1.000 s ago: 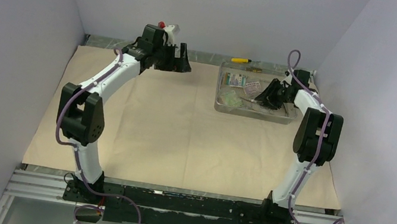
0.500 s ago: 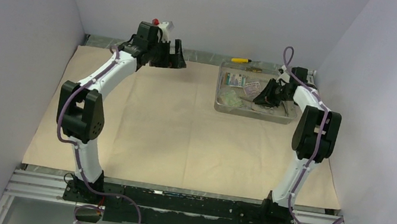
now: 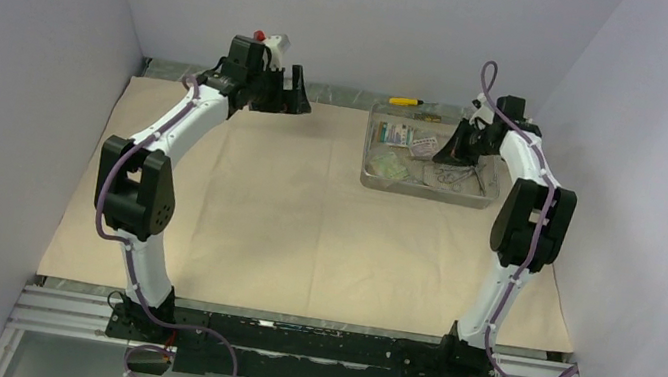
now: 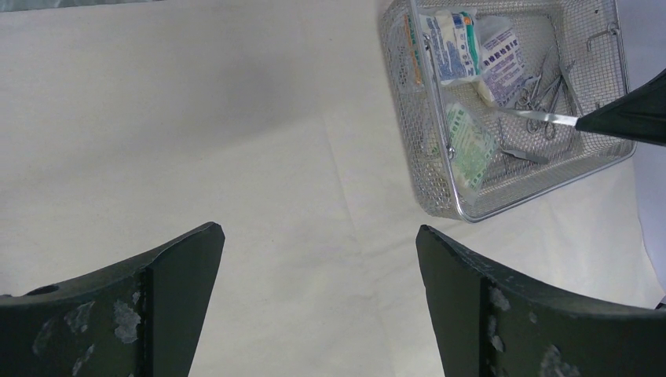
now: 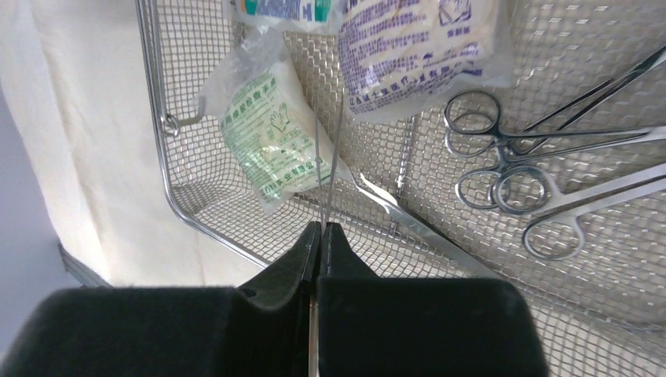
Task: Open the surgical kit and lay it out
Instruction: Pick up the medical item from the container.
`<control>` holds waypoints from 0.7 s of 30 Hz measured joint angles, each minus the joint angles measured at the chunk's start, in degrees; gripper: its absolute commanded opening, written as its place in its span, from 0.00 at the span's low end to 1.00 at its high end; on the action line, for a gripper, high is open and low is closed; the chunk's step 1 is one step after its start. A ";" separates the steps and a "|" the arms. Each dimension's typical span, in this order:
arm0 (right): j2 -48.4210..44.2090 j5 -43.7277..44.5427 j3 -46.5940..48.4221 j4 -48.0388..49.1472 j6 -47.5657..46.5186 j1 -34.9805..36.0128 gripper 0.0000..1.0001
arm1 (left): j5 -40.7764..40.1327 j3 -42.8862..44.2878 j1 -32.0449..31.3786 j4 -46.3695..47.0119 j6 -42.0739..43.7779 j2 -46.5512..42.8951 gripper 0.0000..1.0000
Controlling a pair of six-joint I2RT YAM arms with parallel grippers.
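The beige wrap cloth (image 3: 307,205) lies spread flat over the table. The silver wire-mesh tray (image 3: 426,192) stands on it at the back right. My right gripper (image 3: 455,145) hovers over the tray's right half, shut on thin steel tweezers (image 5: 331,157) that point out ahead of the closed fingertips (image 5: 323,226). Below them in the tray lie a green packet (image 5: 275,133), a purple-printed packet (image 5: 408,39), a third packet (image 5: 283,8) and several scissor-handled clamps (image 5: 510,165). My left gripper (image 3: 298,94) is open and empty, held high over the cloth's back edge (image 4: 318,232).
A yellow-and-black screwdriver (image 3: 406,102) lies behind the tray near the back wall. Grey walls close in the left, right and back sides. The tray (image 4: 455,204) shows at the upper right of the left wrist view.
My right gripper has lifted from low in the tray and drawn toward the back, carrying the tweezers. My left gripper has shifted slightly left and back.
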 measured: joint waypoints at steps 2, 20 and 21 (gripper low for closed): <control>0.00 0.81 1.70 -1.22 -0.72 -0.17 0.00 | 0.02 0.00 0.04 0.00 -0.02 0.00 0.99; -18.60 -3.02 -2.58 5.62 9.31 -0.37 0.00 | 3.15 6.01 0.11 -3.13 -4.39 -0.66 0.99; -21.31 -4.33 -5.18 9.66 12.15 -0.37 0.00 | 4.07 5.86 0.11 -2.69 -5.55 -1.16 0.99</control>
